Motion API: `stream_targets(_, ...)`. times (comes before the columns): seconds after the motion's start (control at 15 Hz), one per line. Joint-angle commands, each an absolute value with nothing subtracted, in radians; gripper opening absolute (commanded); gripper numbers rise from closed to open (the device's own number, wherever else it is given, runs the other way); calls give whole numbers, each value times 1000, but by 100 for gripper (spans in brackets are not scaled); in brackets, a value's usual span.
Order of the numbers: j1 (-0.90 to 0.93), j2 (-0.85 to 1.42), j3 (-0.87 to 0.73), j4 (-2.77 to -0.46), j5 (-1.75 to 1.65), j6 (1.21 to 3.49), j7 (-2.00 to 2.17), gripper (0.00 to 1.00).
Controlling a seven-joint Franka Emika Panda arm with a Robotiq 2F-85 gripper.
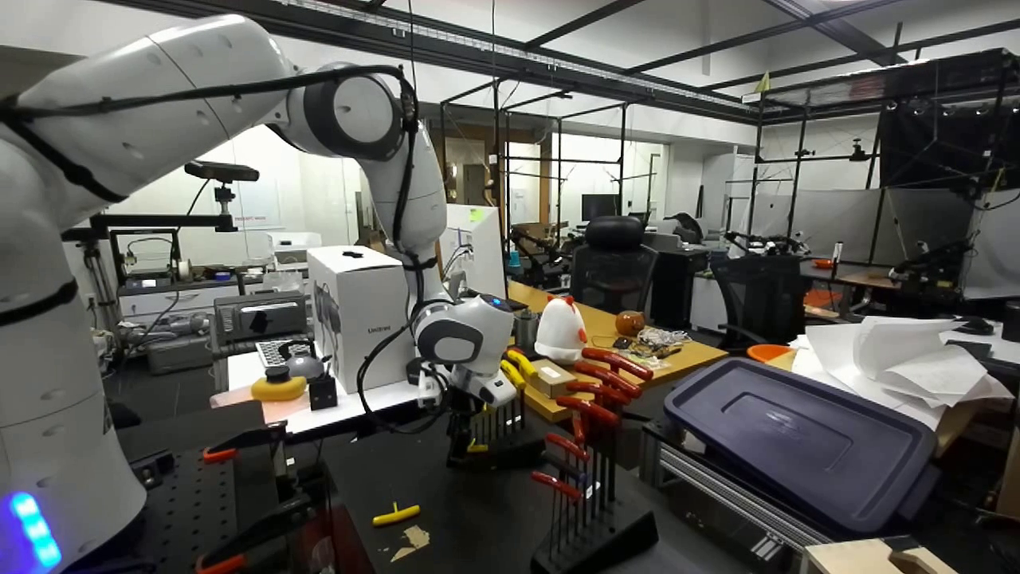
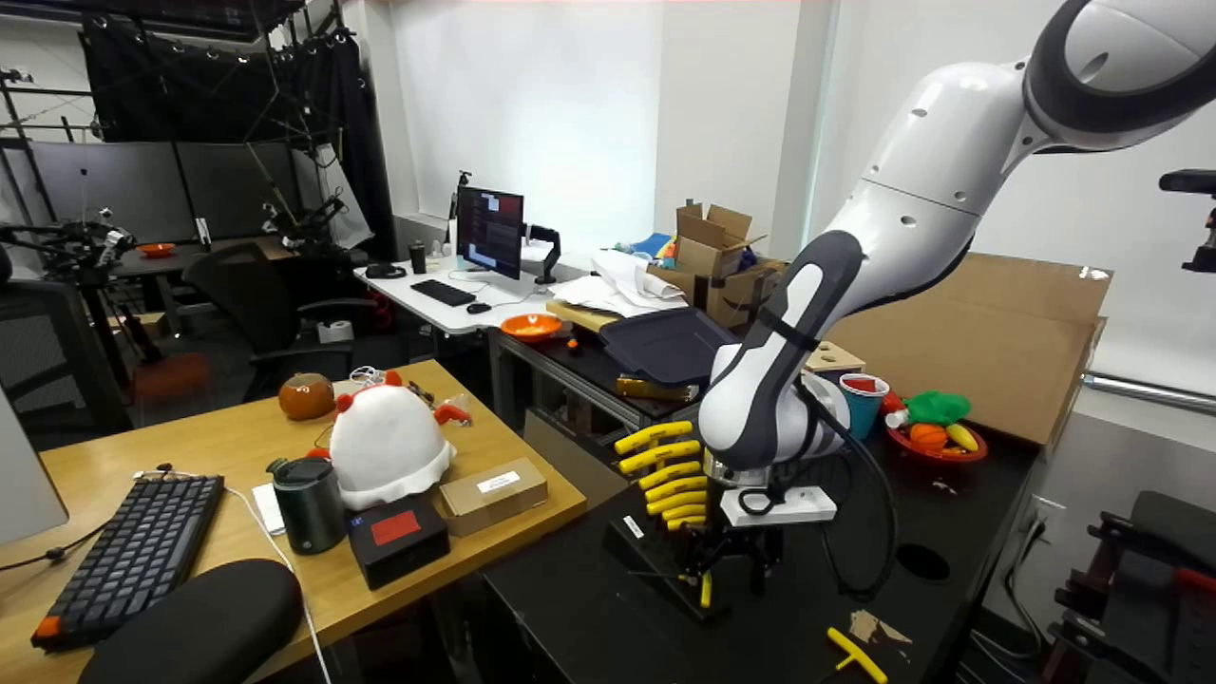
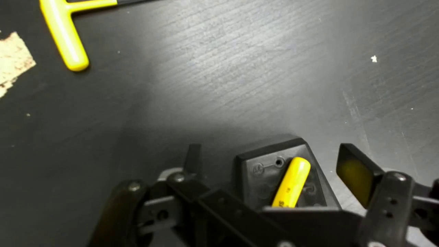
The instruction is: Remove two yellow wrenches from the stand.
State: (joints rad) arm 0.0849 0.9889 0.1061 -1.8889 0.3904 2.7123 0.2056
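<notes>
Your gripper (image 3: 272, 164) stands spread; a yellow wrench (image 3: 292, 181) on the stand (image 3: 255, 181) shows between its fingers (another wrench (image 3: 66, 37) lies well apart from them).

Downward wrist close-up, wide exteriors sharing stand (image 2: 655, 564)

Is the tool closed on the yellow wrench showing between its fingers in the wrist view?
No, the wrist view shows the tool open, with a visible gap on each side of the yellow wrench.
</notes>
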Motion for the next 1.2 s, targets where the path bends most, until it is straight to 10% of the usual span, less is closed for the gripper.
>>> stream_targets(0.0,172,1001,47,-1869,353,2756,332,100)
stream_targets(0.13,210,1005,16,-1868,340,2773,387,100)
stream_targets(0.87,281,1012,-40,-1849,320,2780,488,5)
stream_targets(1.13,275,1002,-38,-1859,320,2781,487,4)
